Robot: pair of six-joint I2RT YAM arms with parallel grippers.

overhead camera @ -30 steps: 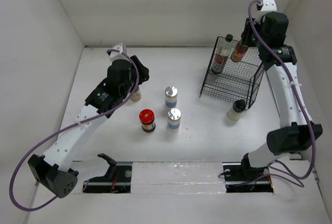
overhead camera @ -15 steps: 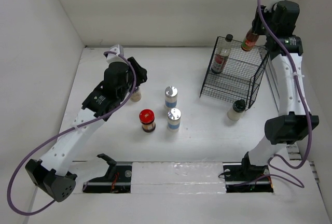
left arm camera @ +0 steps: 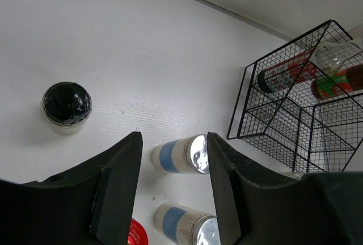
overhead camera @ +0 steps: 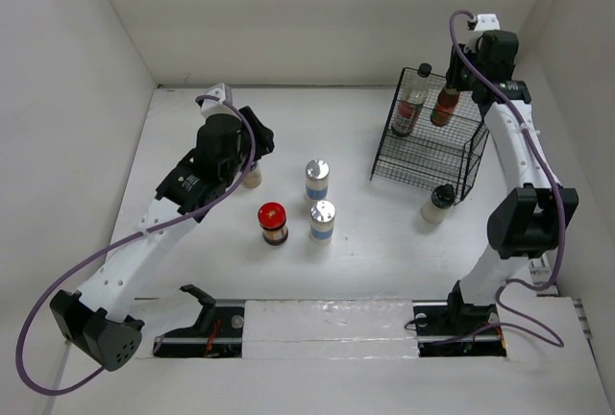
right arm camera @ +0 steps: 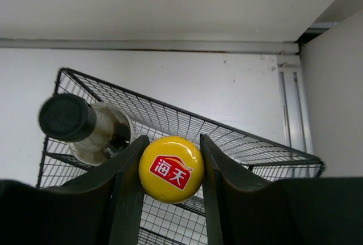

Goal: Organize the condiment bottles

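Table [overhead camera: 192,271], largest first: five bottles stand loose on it. The black wire rack [overhead camera: 428,151] sits upper right of the top view.

Right arm [overhead camera: 524,160]: reaches up the right edge, elbow low, wrist folded over the rack's back corner. Half a second ago it held its load higher, clear above the rack. It has now come back down and to the left. Read this as the placing step nearly done.

Left arm [overhead camera: 163,213]: stretched diagonally from lower left toward centre, pose barely changed over the last second. It looks parked, waiting its turn.

Right gripper [overhead camera: 452,84]: clamped on the small red sauce bottle [overhead camera: 444,106], whose yellow cap [right arm camera: 171,169] is pinched between the fingers in the wrist view. The bottle sits low at the rack's top tier, just beside the tall clear bottle [overhead camera: 411,108]. You cannot tell whether its base rests on the wire yet.

Left gripper [left arm camera: 173,171]: jaws apart, nothing between them. It hovers above one pale dark-capped jar [left arm camera: 66,106], mid-left.

Left to rack: two silver-lidded jars [overhead camera: 317,180] at centre, the red-lidded jar [overhead camera: 273,224] left of them, and the second pale jar [overhead camera: 438,202] at the rack's lower right foot.
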